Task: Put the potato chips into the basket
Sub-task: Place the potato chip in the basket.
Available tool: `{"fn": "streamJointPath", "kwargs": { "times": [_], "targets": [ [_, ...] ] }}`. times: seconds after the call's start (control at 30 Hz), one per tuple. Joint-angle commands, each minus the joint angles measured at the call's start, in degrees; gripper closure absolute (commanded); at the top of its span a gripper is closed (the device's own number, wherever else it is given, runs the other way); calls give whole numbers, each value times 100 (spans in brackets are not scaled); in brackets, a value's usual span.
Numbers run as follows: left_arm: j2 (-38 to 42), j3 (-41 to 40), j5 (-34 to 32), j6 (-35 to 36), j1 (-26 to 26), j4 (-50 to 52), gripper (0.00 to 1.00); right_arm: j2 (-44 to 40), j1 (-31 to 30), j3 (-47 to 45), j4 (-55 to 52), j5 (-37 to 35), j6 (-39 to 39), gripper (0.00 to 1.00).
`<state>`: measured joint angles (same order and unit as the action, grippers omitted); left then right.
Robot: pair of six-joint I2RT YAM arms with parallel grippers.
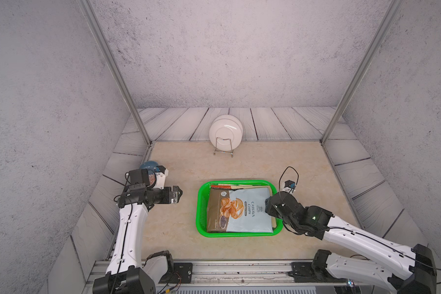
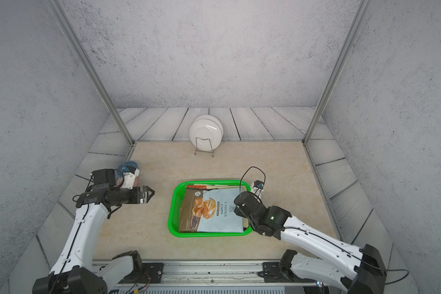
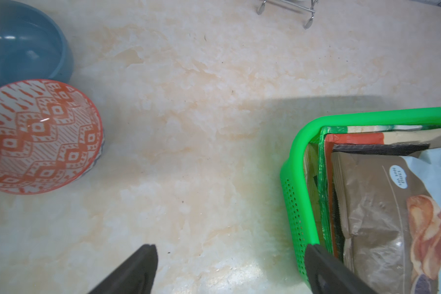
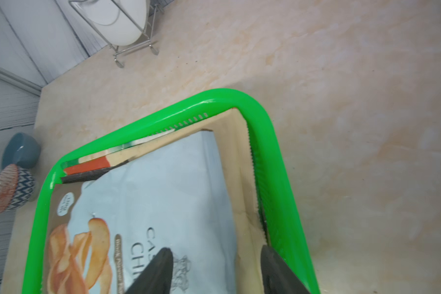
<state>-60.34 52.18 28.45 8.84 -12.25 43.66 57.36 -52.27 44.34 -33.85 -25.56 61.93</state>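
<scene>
beige marbled table (image 1: 178, 236) between grey walls (image 1: 36, 101). nearest, the green basket (image 1: 237, 233) sits right of centre with the chips (image 1: 250, 213) stacked flat inside it. a brown-and-pale-blue cassava bag lies on top, and black, red, tan and green bag edges show beneath it at the far rim. the right gripper (image 4: 215, 250) hovers low over the basket's right side, jaws apart and gripping nothing, one finger above the blue bag, the other by the rim. the left gripper (image 3: 229, 248) hangs wide open and empty over the table just left of the basket. further left sit a red bowl (image 3: 41, 137) and a blue bowl (image 3: 23, 43), side by side. farthest, white plates (image 1: 225, 133) stand in a wire rack (image 1: 223, 152).
</scene>
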Motion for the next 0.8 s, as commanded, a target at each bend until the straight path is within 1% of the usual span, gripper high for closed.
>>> {"fn": "streamJointPath", "kwargs": {
  "times": [0.0, 0.03, 0.1, 0.17, 0.23, 0.27, 0.3, 0.37, 0.47, 0.57, 0.77],
  "targets": [
    [126, 70, 562, 199, -15, 198, 8, -167, 147, 178, -655, -340, -336, 39],
    [146, 109, 678, 253, 17, 244, 10, -237, 175, 221, -697, -300, -473, 40],
    [183, 191, 855, 366, 156, 357, 17, -357, 190, 338, -545, 46, -1009, 42],
    [243, 287, 1109, 626, 386, 521, 23, -452, 193, 478, -240, 841, -1710, 44],
    [322, 339, 1209, 839, 736, 651, 27, -456, 188, 619, -19, 1668, -2105, 45],
    [346, 361, 1140, 929, 985, 693, 28, -410, 198, 675, 64, 1995, -2121, 45],
    [360, 382, 1017, 974, 1150, 709, 28, -354, 200, 703, 124, 2220, -2124, 45],
    [330, 416, 806, 1073, 1639, 740, 28, -157, 205, 725, 240, 2621, -2052, 45],
    [200, 452, 691, 1135, 2094, 759, 28, 94, 247, 547, 645, 3200, -1922, 45],
    [52, 432, 527, 1171, 2479, 689, 27, 269, 377, 295, 993, 3464, -1799, 44],
    [-168, 226, 53, 1234, 3289, 442, 26, 578, 740, 5, 1126, 3532, -1873, 43]
  ]
}}
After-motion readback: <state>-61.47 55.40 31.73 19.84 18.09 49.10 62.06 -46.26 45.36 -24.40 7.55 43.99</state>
